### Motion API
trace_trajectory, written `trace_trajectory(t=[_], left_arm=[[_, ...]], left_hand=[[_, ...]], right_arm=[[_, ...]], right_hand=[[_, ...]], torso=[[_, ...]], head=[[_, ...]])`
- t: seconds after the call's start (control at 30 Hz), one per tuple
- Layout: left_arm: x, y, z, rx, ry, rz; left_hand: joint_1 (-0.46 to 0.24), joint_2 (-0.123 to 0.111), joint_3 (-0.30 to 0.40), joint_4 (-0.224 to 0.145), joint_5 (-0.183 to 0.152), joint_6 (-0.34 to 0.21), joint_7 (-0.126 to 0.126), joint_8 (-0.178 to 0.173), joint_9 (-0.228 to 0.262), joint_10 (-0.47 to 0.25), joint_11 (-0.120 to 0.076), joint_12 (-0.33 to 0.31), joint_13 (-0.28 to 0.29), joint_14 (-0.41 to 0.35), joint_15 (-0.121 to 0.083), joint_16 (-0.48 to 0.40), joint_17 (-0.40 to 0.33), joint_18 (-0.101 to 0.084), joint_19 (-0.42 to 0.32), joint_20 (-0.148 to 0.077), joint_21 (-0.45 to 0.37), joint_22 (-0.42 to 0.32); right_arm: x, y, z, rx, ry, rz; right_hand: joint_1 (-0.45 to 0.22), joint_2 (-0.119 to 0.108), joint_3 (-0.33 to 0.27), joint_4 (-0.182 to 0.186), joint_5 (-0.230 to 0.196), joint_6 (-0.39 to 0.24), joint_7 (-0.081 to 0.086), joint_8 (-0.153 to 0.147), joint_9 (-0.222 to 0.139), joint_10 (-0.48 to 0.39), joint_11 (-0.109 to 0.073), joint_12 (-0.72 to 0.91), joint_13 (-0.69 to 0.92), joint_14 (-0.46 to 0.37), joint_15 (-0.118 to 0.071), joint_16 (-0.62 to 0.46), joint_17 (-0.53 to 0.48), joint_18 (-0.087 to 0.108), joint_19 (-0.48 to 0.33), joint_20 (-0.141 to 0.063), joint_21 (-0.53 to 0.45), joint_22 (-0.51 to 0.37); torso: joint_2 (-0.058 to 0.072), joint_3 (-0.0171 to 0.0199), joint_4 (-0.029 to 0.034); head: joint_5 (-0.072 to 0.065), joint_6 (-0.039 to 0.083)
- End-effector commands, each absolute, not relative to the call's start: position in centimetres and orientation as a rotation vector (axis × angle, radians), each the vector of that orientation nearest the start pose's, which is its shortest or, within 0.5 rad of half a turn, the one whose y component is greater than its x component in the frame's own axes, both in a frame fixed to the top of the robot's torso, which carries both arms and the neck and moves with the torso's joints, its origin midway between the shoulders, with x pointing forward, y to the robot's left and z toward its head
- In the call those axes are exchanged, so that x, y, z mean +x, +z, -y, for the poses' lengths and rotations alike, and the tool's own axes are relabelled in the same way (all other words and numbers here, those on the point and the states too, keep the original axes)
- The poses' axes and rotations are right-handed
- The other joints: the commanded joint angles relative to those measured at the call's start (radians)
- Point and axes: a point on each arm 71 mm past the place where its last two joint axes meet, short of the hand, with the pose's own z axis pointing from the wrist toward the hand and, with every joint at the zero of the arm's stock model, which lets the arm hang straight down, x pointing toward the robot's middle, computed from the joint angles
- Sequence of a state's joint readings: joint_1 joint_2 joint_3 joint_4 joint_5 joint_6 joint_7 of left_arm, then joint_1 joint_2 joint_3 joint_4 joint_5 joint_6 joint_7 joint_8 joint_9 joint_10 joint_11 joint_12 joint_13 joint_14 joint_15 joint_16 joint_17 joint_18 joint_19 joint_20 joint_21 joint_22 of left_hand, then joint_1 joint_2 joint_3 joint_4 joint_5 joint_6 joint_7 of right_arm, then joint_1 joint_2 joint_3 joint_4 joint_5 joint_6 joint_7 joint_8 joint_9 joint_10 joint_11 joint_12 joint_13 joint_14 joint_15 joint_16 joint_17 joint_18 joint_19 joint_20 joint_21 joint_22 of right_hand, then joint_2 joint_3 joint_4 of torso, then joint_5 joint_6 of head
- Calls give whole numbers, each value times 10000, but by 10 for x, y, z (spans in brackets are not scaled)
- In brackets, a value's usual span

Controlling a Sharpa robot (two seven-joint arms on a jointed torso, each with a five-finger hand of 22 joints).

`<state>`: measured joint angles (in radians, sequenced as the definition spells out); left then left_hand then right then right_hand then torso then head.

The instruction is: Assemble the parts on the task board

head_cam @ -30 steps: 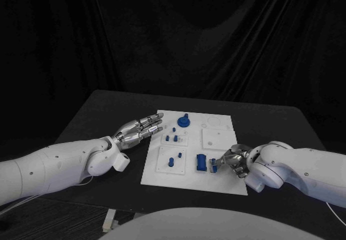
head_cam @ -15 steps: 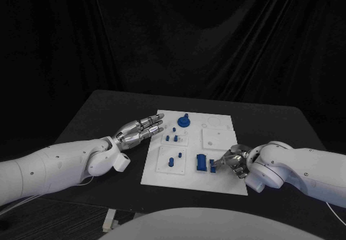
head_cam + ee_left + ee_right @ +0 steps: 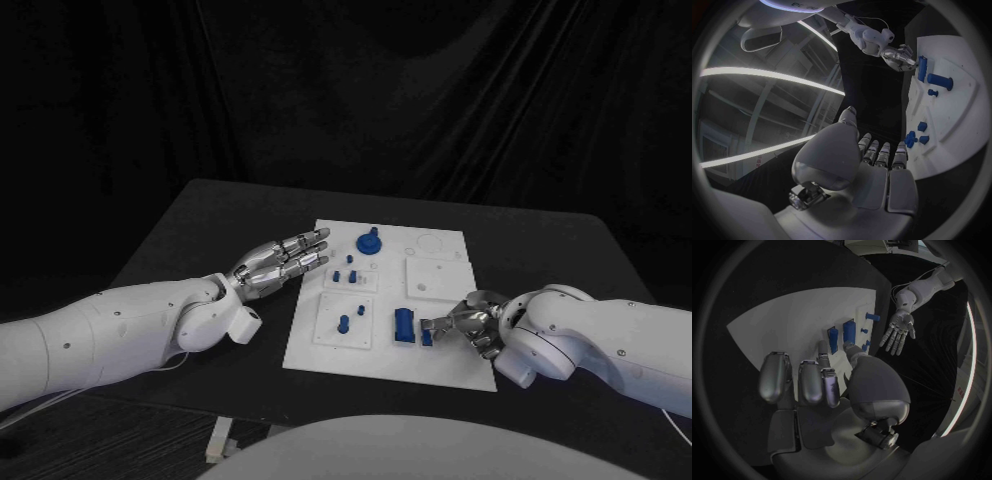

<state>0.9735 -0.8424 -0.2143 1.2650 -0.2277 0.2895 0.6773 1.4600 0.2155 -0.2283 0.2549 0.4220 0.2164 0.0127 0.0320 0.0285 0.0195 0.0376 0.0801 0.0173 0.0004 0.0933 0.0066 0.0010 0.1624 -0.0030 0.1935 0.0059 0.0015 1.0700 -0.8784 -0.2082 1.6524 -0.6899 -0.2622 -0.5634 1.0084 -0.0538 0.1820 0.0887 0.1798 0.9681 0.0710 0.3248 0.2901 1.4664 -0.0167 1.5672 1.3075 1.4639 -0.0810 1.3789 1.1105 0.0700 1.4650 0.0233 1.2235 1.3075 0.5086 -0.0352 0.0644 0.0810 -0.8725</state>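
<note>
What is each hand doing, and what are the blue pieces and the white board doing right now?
left hand: open, fingers stretched out, beside the board, holding nothing.
right hand: fingers at the small blue block, whether it grips is unclear.
small blue block: standing on the board by the tall one.
tall blue block: lying on its side, untouched.
task board: lying flat on the table.

The left arm reaches in over the table's left side, its left hand flat, palm sideways, fingers extended and holding nothing. The right hand curls over the task board's near right edge, fingertips seemingly pinching a blue part.
</note>
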Motion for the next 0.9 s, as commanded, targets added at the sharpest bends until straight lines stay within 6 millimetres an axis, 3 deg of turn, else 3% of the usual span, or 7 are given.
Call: trace_trajectory(t=[0.03,0.4,0.47,0.63,0.7,0.73,0.9], left_arm=[[420,-332,-260,-9560,-18945,-17274],[420,-332,-260,-9564,-18910,-17263],[420,-332,-260,-9564,-18914,-17267],[420,-333,-259,-9565,-18923,-17279],[420,-333,-260,-9568,-18919,-17280],[420,-333,-260,-9570,-18915,-17282],[420,-333,-260,-9573,-18912,-17285]], left_hand=[[7,125,23,-31,38,18,87,8,15,-12,-32,-31,-11,-4,57,-66,-10,115,30,73,-59,-15],[7,125,23,-37,55,30,88,11,17,-8,-31,-17,-8,-4,62,-66,-10,113,30,77,-59,-15],[7,126,24,-41,69,34,90,13,17,-3,-28,-4,-6,-4,66,-66,-10,112,30,80,-59,-15],[8,134,28,-49,92,42,95,15,19,0,-25,-3,-5,-4,78,-66,-10,109,30,87,-59,-15],[8,141,32,-54,103,45,100,16,19,2,-26,2,-4,-4,88,-66,-10,106,30,92,-59,-15],[8,143,33,-57,107,51,101,18,20,3,-25,2,-4,-4,92,-66,-10,105,30,95,-59,-15],[10,151,37,-61,121,44,104,17,19,4,-26,4,-4,-4,101,-66,-10,102,30,99,-59,-15]], right_arm=[[387,-313,215,7683,5227,-23493],[393,-272,216,3252,6522,-20568],[391,-270,213,2127,6548,-20227],[385,-276,207,304,6328,-20014],[383,-280,205,-129,6166,-20099],[382,-282,205,-277,6091,-20156],[381,-290,203,-678,5730,-20409]], right_hand=[[-120,-6,-120,187,-83,45,-53,3,24,1044,29,36,2633,369,-1,-1,57,62,64,48,-68,1604],[1516,-184,-712,-152,145,-293,-165,1226,752,1044,-75,36,2633,475,-95,350,741,-28,187,-42,352,1741],[1974,-120,-1153,0,20,-904,-244,2386,1551,1044,-104,36,2633,471,-139,417,871,-31,183,-105,415,1762],[2560,-267,-1632,568,-420,-1536,-450,4306,2917,1044,-345,36,2633,464,-279,418,909,-44,183,-205,451,1772],[2706,-394,-1799,997,-716,-1668,-606,5510,3816,1044,-437,36,2633,467,-364,416,927,-41,184,-272,431,1768],[2894,-447,-1865,1423,-809,-1949,-814,6744,4881,1044,-580,36,2633,476,-513,424,969,-47,196,-383,442,1773],[3033,-611,-1953,1892,-1112,-1373,-956,8086,6435,1044,-731,36,2633,475,-601,412,974,-47,196,-488,427,1771]], torso=[[1,0,2],[-6,3,-6],[-8,3,-2],[-8,0,-3],[-7,-1,4],[-4,0,8],[9,-1,-8]], head=[[10,-1],[-5,-1],[-20,-1],[-14,-1],[-4,-1],[-4,-1],[-31,-1]])
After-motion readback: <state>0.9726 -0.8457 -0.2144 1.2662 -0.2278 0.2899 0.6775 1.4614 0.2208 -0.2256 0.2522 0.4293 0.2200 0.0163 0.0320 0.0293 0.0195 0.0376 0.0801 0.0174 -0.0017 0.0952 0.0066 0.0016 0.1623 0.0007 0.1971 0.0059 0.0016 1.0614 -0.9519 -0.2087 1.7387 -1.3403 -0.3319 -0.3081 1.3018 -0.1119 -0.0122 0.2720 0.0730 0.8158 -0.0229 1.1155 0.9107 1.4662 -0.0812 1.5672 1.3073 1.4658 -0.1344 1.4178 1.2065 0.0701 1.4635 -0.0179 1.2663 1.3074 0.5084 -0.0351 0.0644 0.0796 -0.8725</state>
